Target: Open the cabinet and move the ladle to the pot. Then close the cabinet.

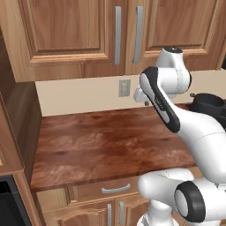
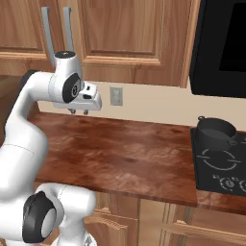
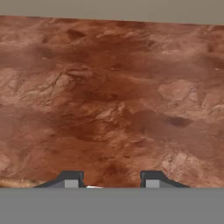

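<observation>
Cabinet (image 1: 88, 35) doors are both shut, high on the wall above the worktop (image 1: 106, 141), at twelve o'clock in the left base view; their two long grey bar handles (image 1: 128, 34) stand side by side at the middle seam. No ladle can be seen, so it is presumably behind the doors. At three o'clock in the right base view, the pot (image 2: 216, 132) sits on a black stove (image 2: 221, 166), well apart from the cabinet handles. The hand (image 2: 79, 111) hangs below the cabinet and above bare worktop, pointing down; its fingertips (image 3: 72, 179) stand partly apart with nothing between them. Judging by this, the task is at its first step, opening the cabinet. Next, the hand probably needs to rise, turn toward a door handle, close on it and pull outward.
</observation>
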